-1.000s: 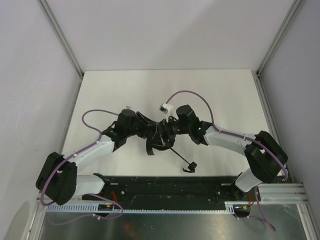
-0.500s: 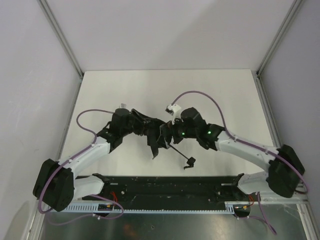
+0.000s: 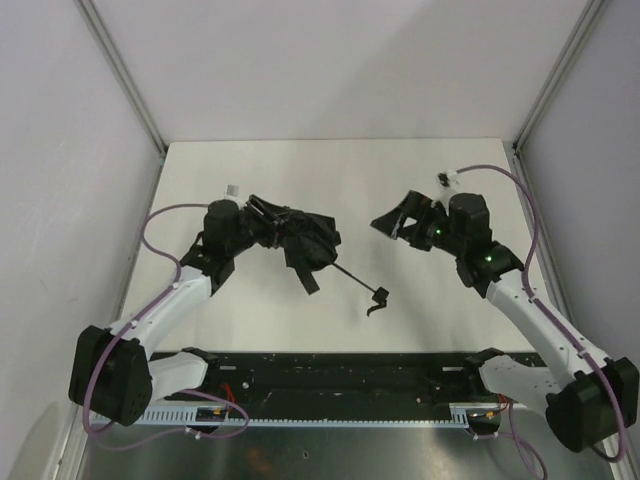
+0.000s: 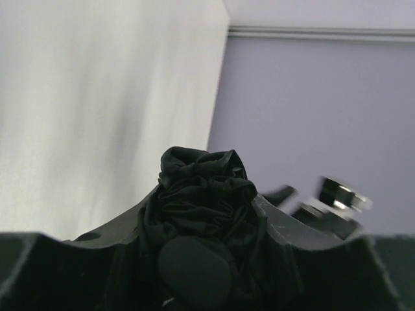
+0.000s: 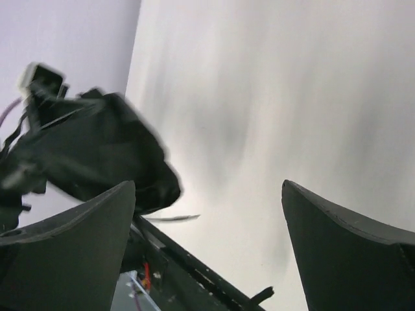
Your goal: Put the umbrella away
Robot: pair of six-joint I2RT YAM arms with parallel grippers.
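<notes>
Table (image 3: 300, 175) comes first: it is white and flat, and it fills the middle of the top view. Pale walls stand on 3 sides of it. A long black rail (image 3: 330, 372) runs along the near edge, and the 2 arms are fixed there.

The left arm (image 3: 165, 300) is white and black. It reaches up and in from the left. The right arm (image 3: 545, 325) reaches up from the right side. A purple cable (image 3: 160, 222) loops over the left arm, and another purple cable (image 3: 512, 182) loops over the right one.

The umbrella (image 3: 300, 238) is black and folded into a loose, crumpled bundle. It sits left of the middle of the table, at the tip of the left arm and well apart from the right arm. I cannot tell if the bundle touches the table.

The left gripper (image 3: 262, 218) has its jaws closed part way on the umbrella's fabric. In the left wrist view the black cloth is bunched up between the 2 fingers.

The right gripper (image 3: 393, 218) has its jaws wide apart, with nothing between them. Its tips point toward the umbrella.

A thin metal shaft (image 3: 350, 277) sticks out of the bundle toward the near right. At its end is the small black handle (image 3: 377, 300), low by the table. A black strap (image 3: 305, 278) hangs from the bundle.
</notes>
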